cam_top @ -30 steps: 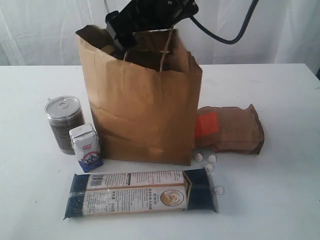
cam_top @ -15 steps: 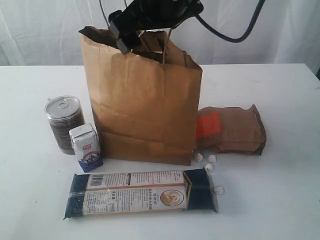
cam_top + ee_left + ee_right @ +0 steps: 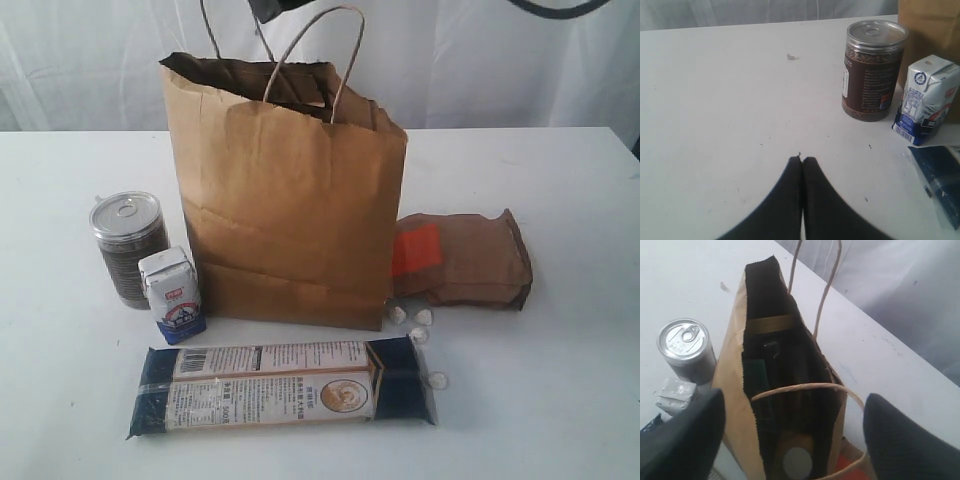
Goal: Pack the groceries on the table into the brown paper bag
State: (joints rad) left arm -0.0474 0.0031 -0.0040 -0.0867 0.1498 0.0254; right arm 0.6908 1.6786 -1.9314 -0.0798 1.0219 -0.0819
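The brown paper bag [image 3: 290, 200] stands upright mid-table with its cord handles up. My right gripper [image 3: 795, 432] hangs open above the bag's mouth, holding nothing; in the exterior view only a dark bit of it [image 3: 275, 8] shows at the top edge. Inside the bag I see a gold lid [image 3: 771, 324] and a white-lidded jar [image 3: 796, 462]. Left of the bag stand a metal-lidded can [image 3: 128, 245] and a blue-white carton [image 3: 172, 295]. The noodle pack [image 3: 285, 385] lies in front, the orange-labelled pouch [image 3: 465, 260] to the right. My left gripper [image 3: 802, 161] is shut and empty, low over the table [image 3: 715, 100].
Small wrapped candies [image 3: 412, 320] lie by the bag's right front corner, one more [image 3: 437, 380] at the noodle pack's end. In the left wrist view the can [image 3: 872, 70] and carton [image 3: 927, 100] stand ahead of the shut fingers. A white curtain hangs behind.
My right gripper has lifted out of the bag's mouth and almost left the top of the exterior view. The bag's handles now stand free. The groceries on the table have not moved.
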